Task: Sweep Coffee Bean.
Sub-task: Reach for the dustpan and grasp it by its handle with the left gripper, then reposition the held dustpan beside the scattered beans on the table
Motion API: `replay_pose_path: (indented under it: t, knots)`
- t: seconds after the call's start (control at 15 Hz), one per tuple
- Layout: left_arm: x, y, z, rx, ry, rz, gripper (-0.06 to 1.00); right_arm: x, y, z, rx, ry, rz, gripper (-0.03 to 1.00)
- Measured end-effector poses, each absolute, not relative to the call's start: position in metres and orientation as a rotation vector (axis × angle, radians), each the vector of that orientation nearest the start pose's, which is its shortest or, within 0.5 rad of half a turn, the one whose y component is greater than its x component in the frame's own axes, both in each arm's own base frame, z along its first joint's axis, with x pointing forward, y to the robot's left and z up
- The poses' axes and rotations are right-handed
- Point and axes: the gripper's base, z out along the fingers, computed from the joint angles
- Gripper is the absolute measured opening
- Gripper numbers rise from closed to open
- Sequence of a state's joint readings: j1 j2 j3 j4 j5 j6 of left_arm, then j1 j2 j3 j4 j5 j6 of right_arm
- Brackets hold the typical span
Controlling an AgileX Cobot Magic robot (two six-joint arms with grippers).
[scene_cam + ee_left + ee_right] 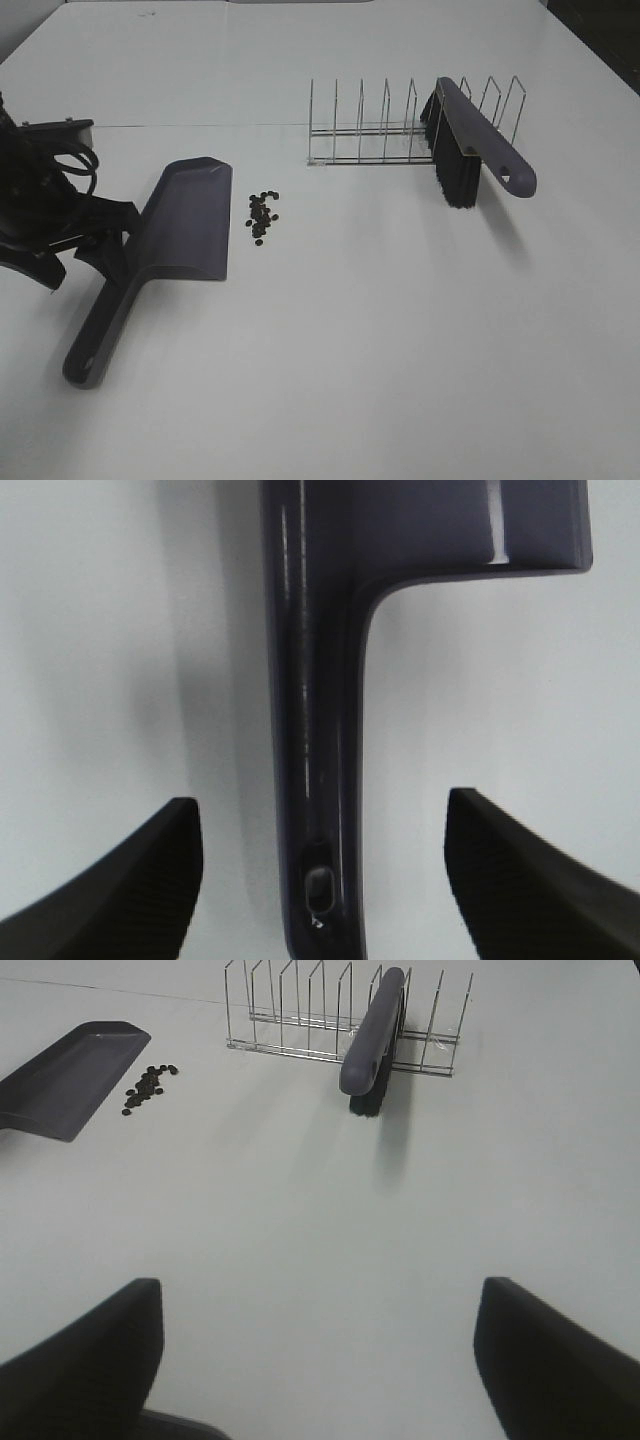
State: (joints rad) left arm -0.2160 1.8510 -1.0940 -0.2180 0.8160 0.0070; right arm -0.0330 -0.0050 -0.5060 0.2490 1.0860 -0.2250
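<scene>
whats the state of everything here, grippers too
dustpan, flat on table, handle between open left jaws, ungripped
coffee beans, loose cluster on table beside dustpan, unswept
brush, propped in rack, bristles down
rack, upright, holding only the brush
left gripper, open
right gripper, open, empty

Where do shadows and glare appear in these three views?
Exterior high: even light, the brush casts a soft shadow on the table. Left wrist: bright glare streaks run along the dustpan handle. Right wrist: the brush's shadow falls nearer the camera, soft-edged.
</scene>
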Motion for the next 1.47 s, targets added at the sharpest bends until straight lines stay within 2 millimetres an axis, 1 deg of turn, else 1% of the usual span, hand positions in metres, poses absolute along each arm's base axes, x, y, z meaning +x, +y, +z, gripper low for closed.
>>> replay_pose_path:
  t: [0.2, 0.4, 0.73, 1.0, 1.07, 1.13, 1.2, 1.27, 1.33, 1.47]
  knots:
    - [0.327, -0.095, 0.14, 0.154, 3.056, -0.256, 0.7, -0.008, 0.02, 0.279, -0.212, 2.025, 0.137, 0.75]
    - [0.331, -0.097, 0.128, 0.153, 3.045, -0.244, 0.7, -0.008, 0.02, 0.279, -0.212, 2.025, 0.137, 0.75]
    - [0.335, -0.097, 0.101, 0.141, 3.078, -0.225, 0.7, -0.008, 0.02, 0.279, -0.212, 2.025, 0.137, 0.75]
    - [0.338, -0.097, 0.095, 0.144, 3.08, -0.21, 0.7, -0.008, 0.02, 0.279, -0.212, 2.025, 0.137, 0.75]
    - [0.338, -0.097, 0.095, 0.147, 3.08, -0.207, 0.67, -0.008, 0.02, 0.279, -0.212, 2.025, 0.137, 0.75]
    - [0.339, -0.097, 0.095, 0.149, 3.073, -0.205, 0.62, -0.008, 0.02, 0.279, -0.212, 2.025, 0.137, 0.75]
    - [0.34, -0.097, 0.095, 0.148, 3.065, -0.204, 0.53, -0.008, 0.02, 0.279, -0.212, 2.025, 0.137, 0.75]
    - [0.341, -0.097, 0.095, 0.147, 3.057, -0.204, 0.4, -0.008, 0.02, 0.279, -0.212, 2.025, 0.137, 0.75]
    - [0.341, -0.097, 0.094, 0.143, 3.057, -0.206, 0.34, -0.008, 0.02, 0.279, -0.212, 2.025, 0.137, 0.75]
    - [0.341, -0.097, 0.094, 0.142, 3.055, -0.207, 0.35, -0.008, 0.02, 0.279, -0.212, 2.025, 0.138, 0.75]
